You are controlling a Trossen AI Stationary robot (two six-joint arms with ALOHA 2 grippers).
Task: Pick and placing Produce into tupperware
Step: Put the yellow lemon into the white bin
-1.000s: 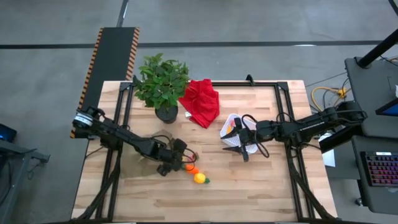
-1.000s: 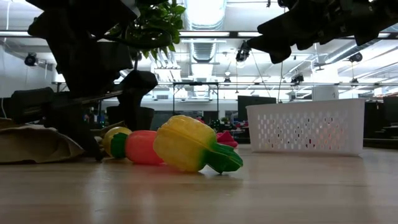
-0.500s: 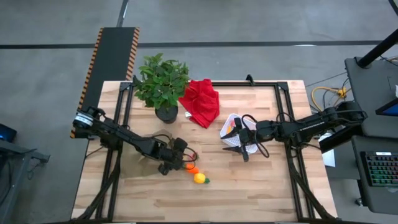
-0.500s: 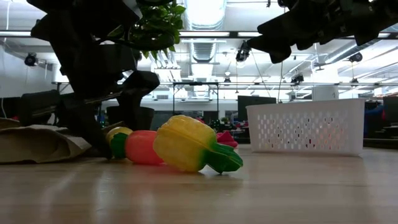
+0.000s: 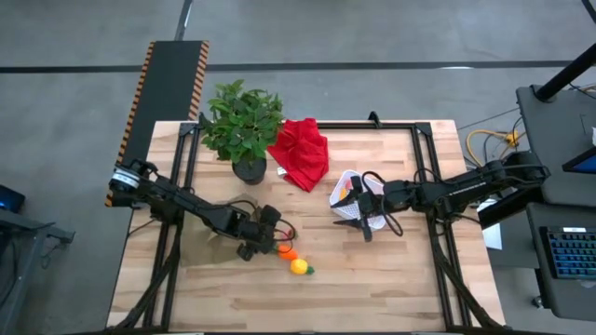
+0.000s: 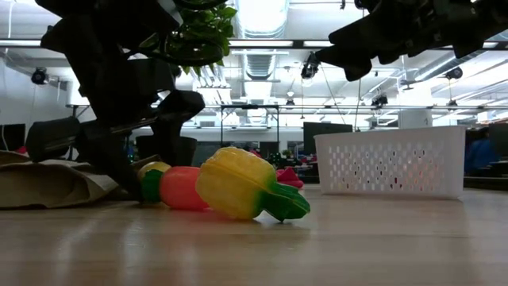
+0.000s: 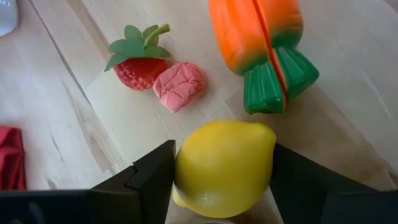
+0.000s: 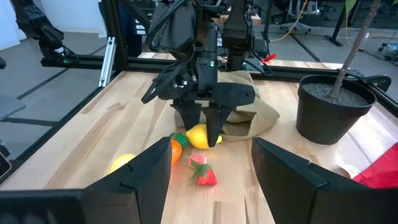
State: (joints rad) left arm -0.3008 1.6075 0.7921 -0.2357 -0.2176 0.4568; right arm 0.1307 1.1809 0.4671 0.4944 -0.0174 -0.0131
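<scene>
Produce lies in a small cluster on the table [image 5: 391, 288] in front of my left arm. My left gripper [image 7: 221, 180] is down at the wood with its two fingers [image 7: 152, 177] set on either side of the lemon [image 7: 222, 168], pressed close against its flanks, so it is closed on the lemon. The lemon sits low by the board; I cannot tell whether it has left the surface. Just past it lies the carrot [image 7: 261, 43], orange with a green end, and beside that the strawberry [image 7: 138, 65] touching a pink piece [image 7: 179, 86]. From above, the carrot [image 5: 288, 252] shows at my left fingertips, with a yellow fruit [image 5: 299, 267] with a green tip just beyond, toward the near edge. At table height that yellow fruit [image 6: 238, 184] fills the foreground, a reddish piece behind it.

Across the table, the tupperware [image 5: 352, 197] stands to the right of centre, well apart from the cluster, with something orange inside it. My right gripper [image 5: 365, 223] hangs over its near side, fingers partly spread and holding nothing, well clear of the wood; its own camera looks across at my left gripper [image 8: 204, 127] over the lemon [image 8: 198, 135].

A potted plant [image 5: 242, 126] stands at the far left, a red cloth [image 5: 301, 154] just beside it, and a tan cloth [image 6: 48, 183] lies under my left arm.
</scene>
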